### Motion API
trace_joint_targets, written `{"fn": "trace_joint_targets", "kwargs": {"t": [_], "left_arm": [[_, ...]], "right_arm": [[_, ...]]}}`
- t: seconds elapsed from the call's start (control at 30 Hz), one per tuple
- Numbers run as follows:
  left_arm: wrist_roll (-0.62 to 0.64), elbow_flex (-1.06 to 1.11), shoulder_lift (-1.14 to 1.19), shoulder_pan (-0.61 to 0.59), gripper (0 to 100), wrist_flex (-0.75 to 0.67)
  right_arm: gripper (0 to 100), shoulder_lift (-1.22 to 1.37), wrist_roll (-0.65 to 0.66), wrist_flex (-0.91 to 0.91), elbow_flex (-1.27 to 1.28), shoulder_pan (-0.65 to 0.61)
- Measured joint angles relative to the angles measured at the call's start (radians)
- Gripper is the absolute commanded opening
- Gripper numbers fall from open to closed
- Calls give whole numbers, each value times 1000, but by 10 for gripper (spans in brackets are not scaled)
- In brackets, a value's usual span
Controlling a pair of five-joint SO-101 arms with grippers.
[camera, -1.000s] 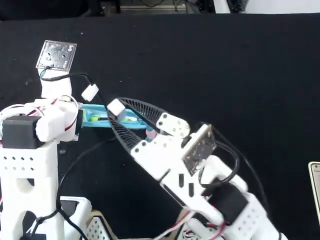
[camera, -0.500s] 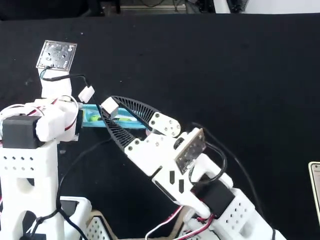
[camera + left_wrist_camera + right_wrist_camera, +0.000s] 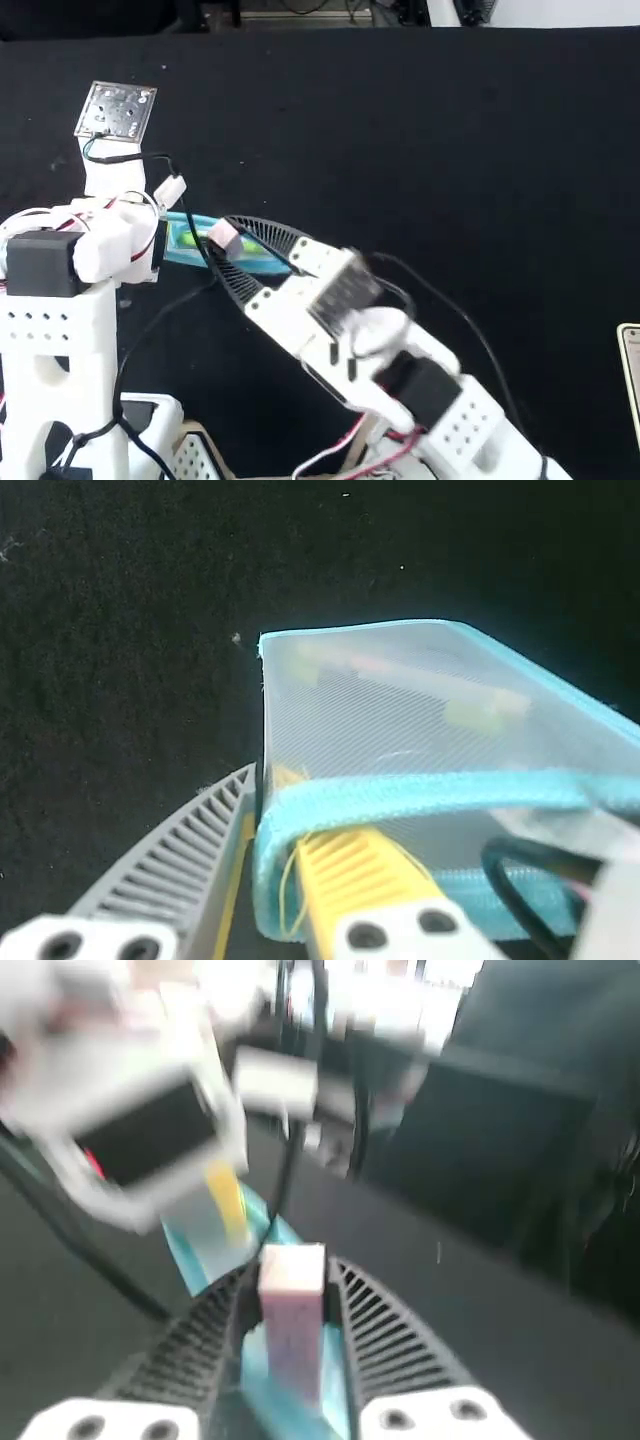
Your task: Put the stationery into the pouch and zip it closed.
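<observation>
1. The left hand point(image 3: 268, 780) is clenched on the end of a translucent mesh pouch with turquoise trim point(image 3: 400, 730). The trim lies across its yellow finger, and its grey finger is against the outside.
2. The pouch sits just beside the left arm, above the black counter point(image 3: 450, 150).
3. Pale stick-shaped stationery with green parts point(image 3: 480, 712) shows through the mesh, inside the pouch.
4. The right hand point(image 3: 290, 1278) grasps a pale pink rectangular eraser block point(image 3: 292, 1335) between black ribbed fingers, right at the pouch's turquoise edge. Whether they touch cannot be told.
</observation>
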Motion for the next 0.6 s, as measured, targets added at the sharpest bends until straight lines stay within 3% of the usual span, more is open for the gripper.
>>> {"fn": "trace_joint_targets", "kwargs": {"t": [0.13, 0.4, 0.6], "left_arm": [[0, 0, 0, 2, 30, 0], [0, 0, 0, 0, 30, 0], [0, 0, 0, 0, 30, 0]], "right_arm": [[177, -17, -35, 127, -38, -8], [177, -3, -61, 466, -367, 8], [177, -18, -68, 667, -580, 259]]}}
